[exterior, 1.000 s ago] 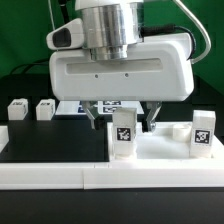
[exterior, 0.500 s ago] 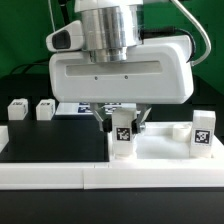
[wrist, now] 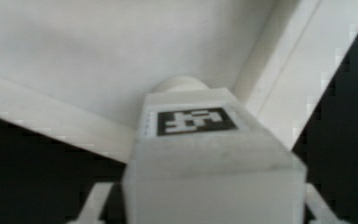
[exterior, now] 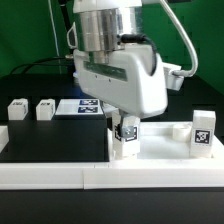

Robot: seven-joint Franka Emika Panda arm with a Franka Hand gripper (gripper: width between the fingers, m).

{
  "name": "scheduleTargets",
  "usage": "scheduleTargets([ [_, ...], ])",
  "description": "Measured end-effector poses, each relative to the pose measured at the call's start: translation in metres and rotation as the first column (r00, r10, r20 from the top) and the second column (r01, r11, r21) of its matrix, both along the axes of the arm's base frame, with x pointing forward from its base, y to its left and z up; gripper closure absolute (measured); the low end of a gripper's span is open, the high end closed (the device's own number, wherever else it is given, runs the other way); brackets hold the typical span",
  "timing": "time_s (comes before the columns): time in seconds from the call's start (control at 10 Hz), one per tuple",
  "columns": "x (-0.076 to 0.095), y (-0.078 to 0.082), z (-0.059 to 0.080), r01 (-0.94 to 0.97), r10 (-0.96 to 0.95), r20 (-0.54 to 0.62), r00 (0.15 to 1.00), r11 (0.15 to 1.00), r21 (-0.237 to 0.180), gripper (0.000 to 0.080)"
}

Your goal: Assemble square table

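The claw point(exterior: 125, 130) squeezes one white leg point(exterior: 124, 143) w/ a tag, upright on the square slab point(exterior: 165, 152). 2nd leg point(exterior: 203, 132) stands on it too, well apart, exterior view's right.

White gripper point(exterior: 125, 127), silver wrist point(exterior: 103, 25)
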State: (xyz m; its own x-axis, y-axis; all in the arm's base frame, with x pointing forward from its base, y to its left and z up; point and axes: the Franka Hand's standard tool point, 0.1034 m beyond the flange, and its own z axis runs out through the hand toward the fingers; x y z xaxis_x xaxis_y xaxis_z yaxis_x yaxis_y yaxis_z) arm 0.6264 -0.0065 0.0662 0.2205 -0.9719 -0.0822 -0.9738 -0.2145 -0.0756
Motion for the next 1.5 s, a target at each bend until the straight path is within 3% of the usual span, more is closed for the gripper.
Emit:
scheduleTargets([
  [0.1, -0.001, 0.000, -0.001, 0.241, -0.240, -0.026, 0.970, 0.970, 0.021, 0.0508],
  [0.2, -0.002, 0.003, 0.000, 0.485, -0.483, -0.056, 0.874, 0.874, 0.027, 0.0508],
  [0.3, -0.002, 0.006, 0.000, 0.596, -0.594, -0.055, 0.802, 0.803, 0.023, 0.0507],
  [0.6, -0.003, 0.007, 0.000, 0.546, -0.545, -0.044, 0.837, 0.838, 0.014, 0.0501],
  [0.7, -0.003, 0.007, 0.000, 0.370, -0.370, -0.022, 0.929, 0.929, -0.002, 0.0298],
  [0.8, -0.002, 0.009, 0.001, 0.162, -0.162, -0.001, 0.987, 0.986, -0.030, 0.0298],
  [0.9, -0.001, 0.011, 0.001, 0.040, -0.040, 0.011, 0.999, 0.998, -0.041, 0.0182],
  [1.3, -0.001, 0.009, 0.001, -0.247, 0.249, 0.024, 0.968, 0.967, -0.064, 0.0151],
  [1.5, 0.005, 0.011, 0.004, -0.549, 0.557, 0.046, 0.829, 0.827, -0.122, 0.0151],
])
